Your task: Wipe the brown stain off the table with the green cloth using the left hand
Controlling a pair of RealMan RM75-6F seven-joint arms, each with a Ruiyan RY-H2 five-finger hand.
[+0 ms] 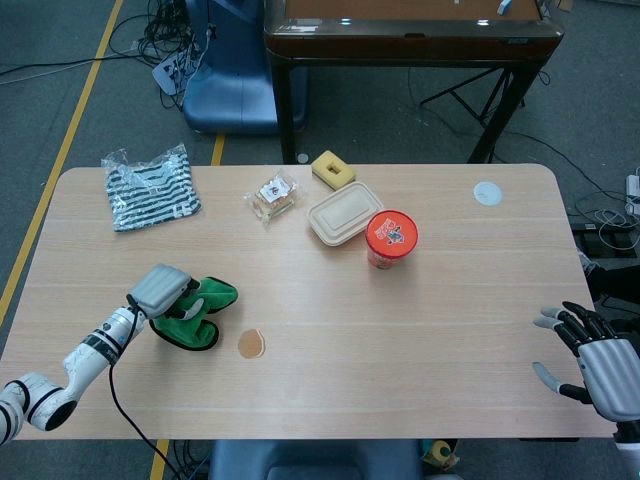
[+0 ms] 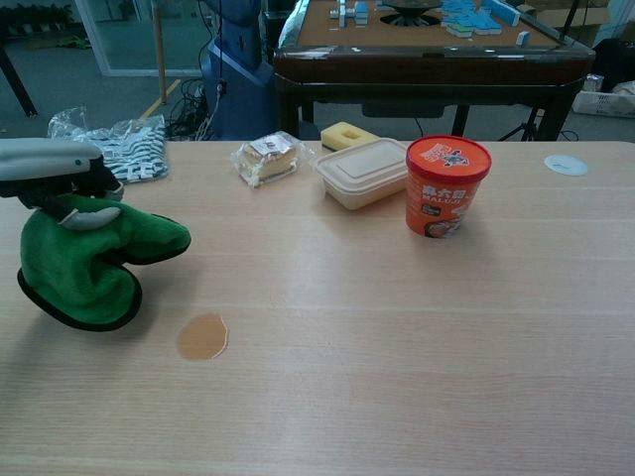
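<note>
My left hand (image 1: pixel 163 289) (image 2: pixel 55 171) grips the green cloth (image 1: pixel 195 314) (image 2: pixel 87 260), which hangs below it, raised off the table at the front left. The brown stain (image 1: pixel 251 344) (image 2: pixel 202 336) is a small round patch on the wooden table (image 1: pixel 400 330), just right of and nearer than the cloth. My right hand (image 1: pixel 595 365) hovers at the table's front right edge with fingers spread and nothing in it; it is out of the chest view.
A red instant-noodle cup (image 1: pixel 391 239) (image 2: pixel 446 185), a beige lidded box (image 1: pixel 345 212), a wrapped cake (image 1: pixel 272 194), a yellow sponge (image 1: pixel 333 169) and a bagged striped garment (image 1: pixel 150 186) stand across the back. A white disc (image 1: pixel 487 192) lies far right.
</note>
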